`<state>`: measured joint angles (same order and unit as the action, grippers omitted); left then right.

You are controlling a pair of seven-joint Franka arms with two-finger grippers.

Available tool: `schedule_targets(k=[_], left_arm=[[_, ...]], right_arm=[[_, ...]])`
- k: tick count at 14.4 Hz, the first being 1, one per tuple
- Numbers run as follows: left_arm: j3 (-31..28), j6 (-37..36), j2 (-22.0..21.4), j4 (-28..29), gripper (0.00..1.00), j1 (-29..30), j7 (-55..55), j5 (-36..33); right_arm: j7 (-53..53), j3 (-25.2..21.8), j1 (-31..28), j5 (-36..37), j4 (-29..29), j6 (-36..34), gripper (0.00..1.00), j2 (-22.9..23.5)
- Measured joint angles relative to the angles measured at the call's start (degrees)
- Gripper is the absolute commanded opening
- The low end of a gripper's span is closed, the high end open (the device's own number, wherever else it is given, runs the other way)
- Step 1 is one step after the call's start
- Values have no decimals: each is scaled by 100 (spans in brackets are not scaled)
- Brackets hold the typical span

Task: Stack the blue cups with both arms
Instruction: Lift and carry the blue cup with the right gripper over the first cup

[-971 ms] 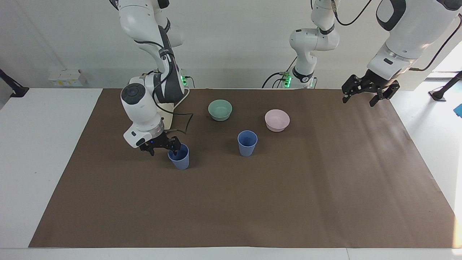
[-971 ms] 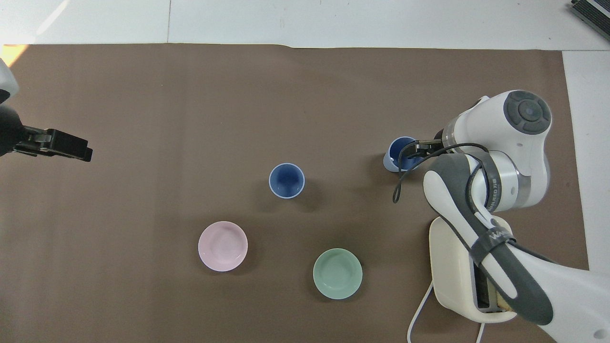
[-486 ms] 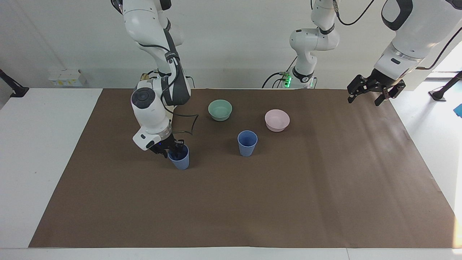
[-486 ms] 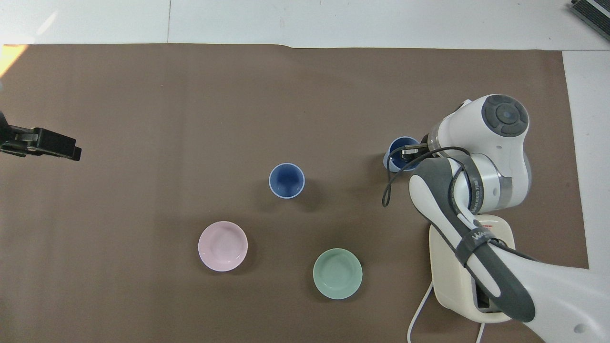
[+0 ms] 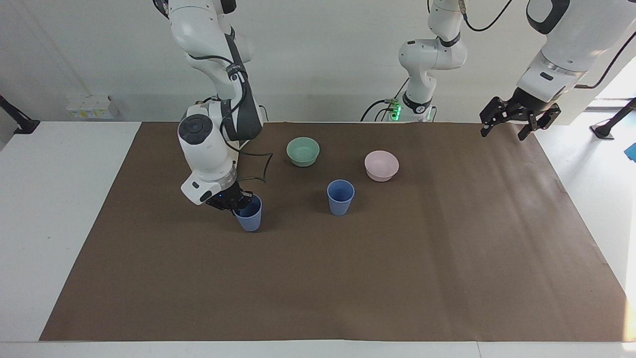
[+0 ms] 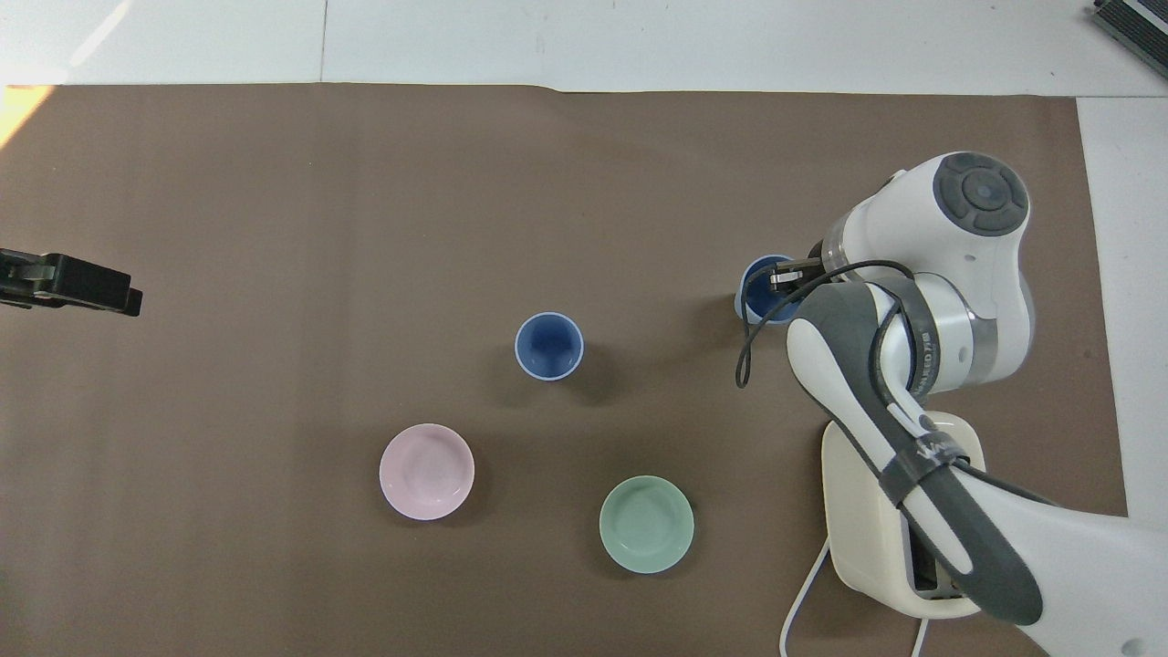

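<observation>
One blue cup (image 5: pixel 250 219) is toward the right arm's end of the mat, seen also in the overhead view (image 6: pixel 756 299). My right gripper (image 5: pixel 242 200) is shut on its rim, one finger inside and one outside; it shows in the overhead view (image 6: pixel 783 276) too. The cup's base is at or just above the mat. The second blue cup (image 5: pixel 340 198) stands upright mid-mat (image 6: pixel 548 346). My left gripper (image 5: pixel 519 124) hangs open and empty in the air over the mat's edge at the left arm's end (image 6: pixel 73 283).
A green bowl (image 5: pixel 303 151) and a pink bowl (image 5: pixel 381 165) stand nearer to the robots than the free cup. The brown mat (image 5: pixel 348 278) covers the table. A white toaster (image 6: pixel 867 511) and its cable lie beside the green bowl.
My right gripper has closed on the cup's rim, and the cup has shifted slightly with it. My left gripper has barely moved.
</observation>
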<state>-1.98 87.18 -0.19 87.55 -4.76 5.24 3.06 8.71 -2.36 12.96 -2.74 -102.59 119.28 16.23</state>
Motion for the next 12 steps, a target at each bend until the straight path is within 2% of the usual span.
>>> schedule_targets(k=[4, 7, 12], left_arm=[[0, -1, -29, 9, 100, 0, 0, -8], [7, -1, -49, 9, 100, 0, 0, -8], [5, -1, -55, 9, 100, 0, 0, -8]], right_arm=[[739, 290, 41, 4, 724, -714, 0, -68], [1160, 365, 357, 5, 1223, -1234, 0, -82], [1946, 387, 1002, 9, 1705, -1284, 0, 32]])
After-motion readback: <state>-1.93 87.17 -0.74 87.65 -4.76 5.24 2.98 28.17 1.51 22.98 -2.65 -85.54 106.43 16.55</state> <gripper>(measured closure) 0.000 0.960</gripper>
